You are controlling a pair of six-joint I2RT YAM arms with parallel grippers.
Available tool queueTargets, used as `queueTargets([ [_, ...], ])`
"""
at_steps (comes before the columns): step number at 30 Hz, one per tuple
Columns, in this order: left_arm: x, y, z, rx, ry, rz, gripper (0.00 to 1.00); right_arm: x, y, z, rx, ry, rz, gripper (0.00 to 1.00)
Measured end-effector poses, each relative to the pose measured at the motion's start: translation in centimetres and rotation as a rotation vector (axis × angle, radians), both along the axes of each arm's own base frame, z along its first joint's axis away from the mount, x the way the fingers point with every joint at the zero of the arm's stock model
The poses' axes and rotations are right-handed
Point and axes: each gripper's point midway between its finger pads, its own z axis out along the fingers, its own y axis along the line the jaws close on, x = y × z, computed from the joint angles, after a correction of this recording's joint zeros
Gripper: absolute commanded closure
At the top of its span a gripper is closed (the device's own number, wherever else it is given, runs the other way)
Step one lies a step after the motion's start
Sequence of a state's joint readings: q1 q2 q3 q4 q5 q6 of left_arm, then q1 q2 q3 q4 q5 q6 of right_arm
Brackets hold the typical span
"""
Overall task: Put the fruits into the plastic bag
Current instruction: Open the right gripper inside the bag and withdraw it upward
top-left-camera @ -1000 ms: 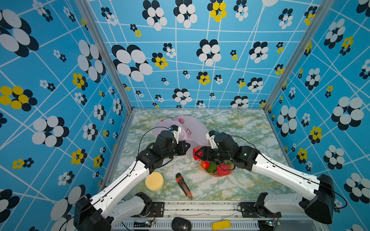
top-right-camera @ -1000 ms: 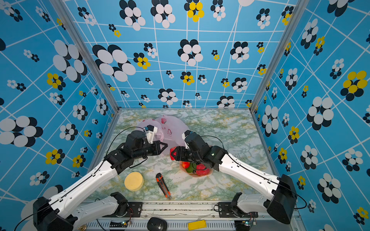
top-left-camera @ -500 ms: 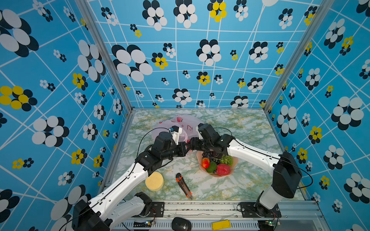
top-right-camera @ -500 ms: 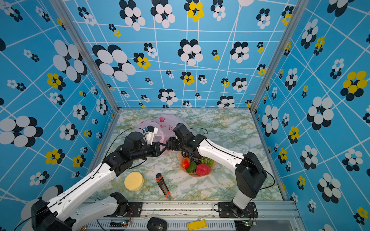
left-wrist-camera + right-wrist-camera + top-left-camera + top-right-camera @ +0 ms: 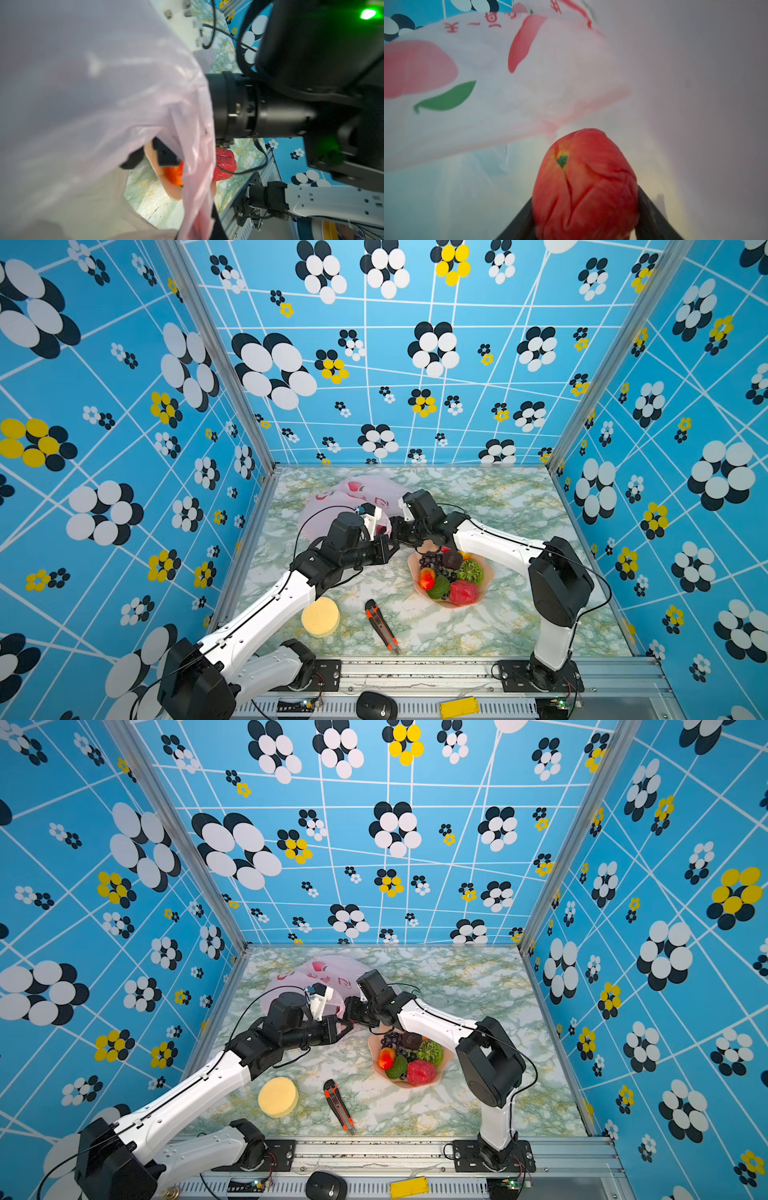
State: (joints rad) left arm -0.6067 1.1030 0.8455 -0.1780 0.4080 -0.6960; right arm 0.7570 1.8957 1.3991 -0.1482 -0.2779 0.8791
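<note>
Right gripper (image 5: 585, 209) fingers clamp a red fruit (image 5: 584, 178), low in the right wrist frame, inside the plastic bag (image 5: 492, 108); left gripper (image 5: 385, 549) fingers pinch its rim. Slipping film could collapse the mouth, dropping fruit on the counter (image 5: 498, 510)

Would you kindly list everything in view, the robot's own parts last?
table: one, green-white marble, enclosure floor
bag: one, pale pink, rear left of table
bowl: one, salmon pink, centre right
fruits: several, mixed colours, in bowl
red fruit: one, red, in right gripper at the bag
sponge: one, yellow, front left
knife: one, orange-black, front centre
mouse: one, black, front rail
block: one, yellow, front rail
left gripper: one, black, shut on bag
right gripper: one, black, shut on red fruit
</note>
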Motion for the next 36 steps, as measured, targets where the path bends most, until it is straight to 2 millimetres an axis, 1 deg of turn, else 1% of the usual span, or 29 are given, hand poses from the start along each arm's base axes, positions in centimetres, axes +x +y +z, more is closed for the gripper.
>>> queueTargets([
  [2, -0.1, -0.2, 0.3, -0.013, -0.005, -0.013, 1.0, 0.8, -0.2, 0.1, 0.029, 0.012, -0.033, 0.4],
  [5, -0.1, -0.4, 0.6, -0.025, -0.014, -0.022, 1.0, 2.6, -1.1, 0.5, 0.087, 0.025, -0.109, 0.4],
  [8, -0.2, -0.5, 1.0, -0.036, -0.024, -0.029, 1.0, 3.8, -2.4, -0.1, 0.108, 0.053, -0.174, 0.39],
  [10, -0.2, -0.6, 1.5, -0.049, -0.038, -0.036, 1.0, 4.2, -2.8, -0.2, 0.116, 0.067, -0.196, 0.36],
  [12, -0.3, -0.7, 1.8, -0.057, -0.046, -0.041, 1.0, 4.2, -2.5, -0.2, 0.123, 0.079, -0.198, 0.31],
  [13, -0.4, -0.7, 2.0, -0.062, -0.05, -0.044, 1.0, 4.1, -2.2, -0.2, 0.129, 0.084, -0.195, 0.25],
  [15, -0.4, -0.7, 2.2, -0.069, -0.057, -0.046, 1.0, 4.1, -1.6, -0.2, 0.14, 0.096, -0.191, 0.18],
  [17, -0.3, -0.6, 2.4, -0.079, -0.061, -0.049, 1.0, 4.1, -0.8, 0.0, 0.158, 0.102, -0.175, 0.07],
  [18, -0.2, -0.5, 2.4, -0.086, -0.062, -0.047, 1.0, 4.2, -0.3, 0.2, 0.171, 0.098, -0.163, 0.04],
  [21, 0.2, 0.0, 1.8, -0.101, -0.051, -0.029, 1.0, 4.2, 0.6, 0.7, 0.2, 0.086, -0.146, 0.0],
  [25, 0.3, 1.1, 1.1, -0.113, -0.028, -0.002, 1.0, 4.5, 0.5, 0.8, 0.187, 0.053, -0.143, 0.01],
  [28, 0.2, 1.9, 1.6, -0.132, -0.036, 0.014, 1.0, 5.2, -0.6, 0.3, 0.138, 0.016, -0.162, 0.01],
  [31, 0.1, 2.8, 2.6, -0.153, -0.061, 0.029, 1.0, 6.7, -2.7, 0.3, 0.082, -0.034, -0.208, 0.01],
  [33, 0.0, 3.5, 3.1, -0.165, -0.079, 0.041, 1.0, 8.1, -4.6, 0.8, 0.052, -0.078, -0.25, 0.01],
  [36, -0.2, 4.5, 3.3, -0.178, -0.09, 0.063, 1.0, 10.3, -7.5, 2.4, 0.026, -0.143, -0.317, 0.01],
])
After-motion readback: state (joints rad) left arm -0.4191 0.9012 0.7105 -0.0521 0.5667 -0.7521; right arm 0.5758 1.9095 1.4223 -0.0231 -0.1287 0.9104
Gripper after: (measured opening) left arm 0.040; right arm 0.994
